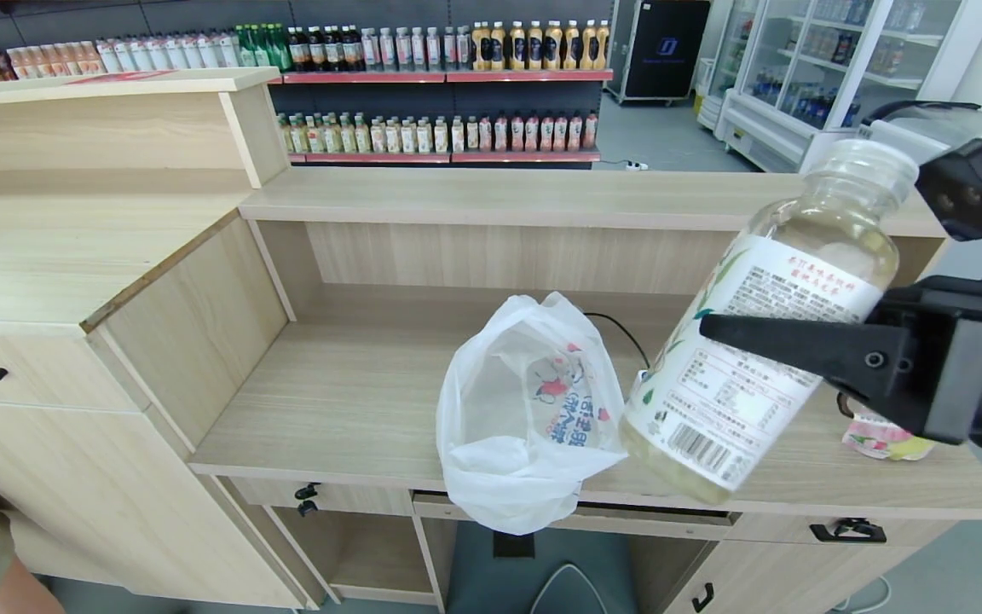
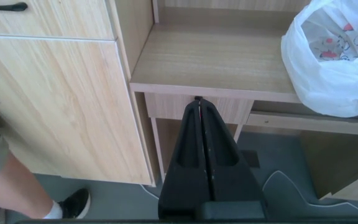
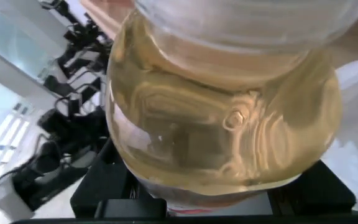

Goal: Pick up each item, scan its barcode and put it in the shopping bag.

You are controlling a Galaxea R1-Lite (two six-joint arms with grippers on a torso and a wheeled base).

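Right pincer clamped on tilted bottle, above counter just right of bag. Left pincer closed, empty. Probably scan step; next: swing left, lower into bag's open mouth.

Bright, even indoor light covers the pale wooden counter, leaving only soft shade in the recess under its upper ledge. The glass-door fridges glow whitish, and curved reflections ripple across the bottle. In the head view, straight edges bow near the borders.
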